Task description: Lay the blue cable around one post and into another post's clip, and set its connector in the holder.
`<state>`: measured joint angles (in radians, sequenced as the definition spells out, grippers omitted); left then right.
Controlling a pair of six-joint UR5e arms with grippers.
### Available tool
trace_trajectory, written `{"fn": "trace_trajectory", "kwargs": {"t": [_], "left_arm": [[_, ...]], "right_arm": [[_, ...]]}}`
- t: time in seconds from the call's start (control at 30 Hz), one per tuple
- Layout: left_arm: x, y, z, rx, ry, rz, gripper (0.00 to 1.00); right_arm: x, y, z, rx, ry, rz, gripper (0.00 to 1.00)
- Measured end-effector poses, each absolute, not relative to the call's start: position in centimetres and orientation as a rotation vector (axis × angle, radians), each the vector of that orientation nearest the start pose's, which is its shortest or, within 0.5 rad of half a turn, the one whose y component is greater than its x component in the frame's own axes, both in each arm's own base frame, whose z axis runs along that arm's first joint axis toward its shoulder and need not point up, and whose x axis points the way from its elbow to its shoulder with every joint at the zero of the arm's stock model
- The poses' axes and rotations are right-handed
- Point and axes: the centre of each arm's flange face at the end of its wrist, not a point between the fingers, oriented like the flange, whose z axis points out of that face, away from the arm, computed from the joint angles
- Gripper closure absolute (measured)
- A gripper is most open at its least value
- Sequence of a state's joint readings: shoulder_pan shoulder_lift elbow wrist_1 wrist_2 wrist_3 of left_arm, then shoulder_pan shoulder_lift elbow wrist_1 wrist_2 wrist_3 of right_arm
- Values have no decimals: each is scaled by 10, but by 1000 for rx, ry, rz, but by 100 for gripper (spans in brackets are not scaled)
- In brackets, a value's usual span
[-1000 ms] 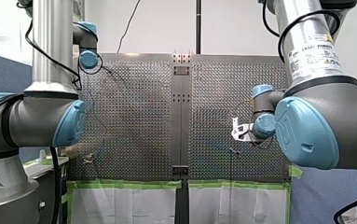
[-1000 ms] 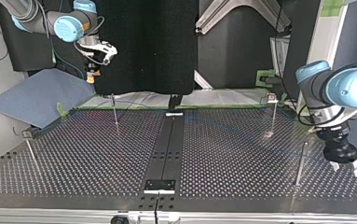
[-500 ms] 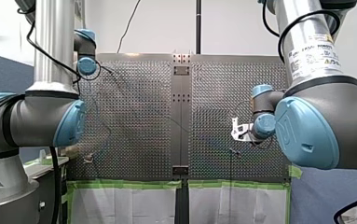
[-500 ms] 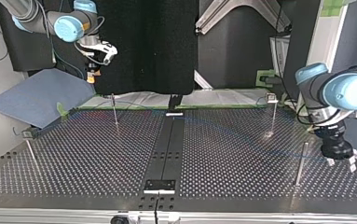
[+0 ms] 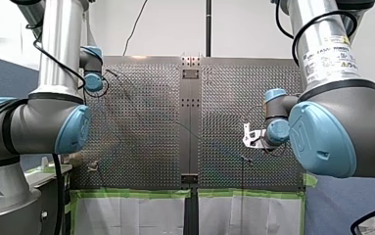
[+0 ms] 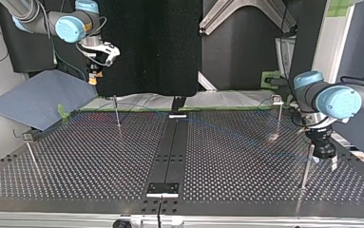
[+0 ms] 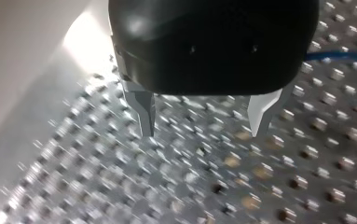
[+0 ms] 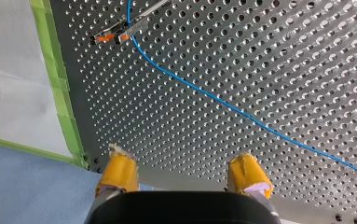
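The thin blue cable lies across the perforated plate, running from a post's clip with orange marks out past my right gripper. That gripper has yellow pads, stands open and holds nothing; in the top view it hangs high at the left. My left gripper is open just above the plate, nothing between its metal fingers, with a bit of the blue cable beside it. In the top view the left gripper is right next to a thin post. The connector does not show clearly.
More thin posts stand on the plate. A black centre strip ends in a small black block at the near edge. Green tape lines the plate's edge in the front view.
My left arm has mainly moved down, its gripper shifting only a little toward the top view's middle. My right arm has stayed still.
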<state>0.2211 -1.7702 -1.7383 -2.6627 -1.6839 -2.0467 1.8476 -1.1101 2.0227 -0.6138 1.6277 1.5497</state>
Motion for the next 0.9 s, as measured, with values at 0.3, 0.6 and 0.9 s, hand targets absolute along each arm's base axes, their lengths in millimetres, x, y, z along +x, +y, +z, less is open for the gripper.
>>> {"fn": "trace_trajectory", "kwargs": {"t": [0.3,0.6,0.9], "left_arm": [[570,-4,323,-606,1355,-193,0],[571,-16,322,-593,1347,-312,0],[565,-21,307,-617,1344,-417,0]], "right_arm": [[258,-441,109,1622,-1254,1166,2],[258,-441,108,1623,-1255,1166,2],[258,-441,109,1622,-1250,1166,2]]}}
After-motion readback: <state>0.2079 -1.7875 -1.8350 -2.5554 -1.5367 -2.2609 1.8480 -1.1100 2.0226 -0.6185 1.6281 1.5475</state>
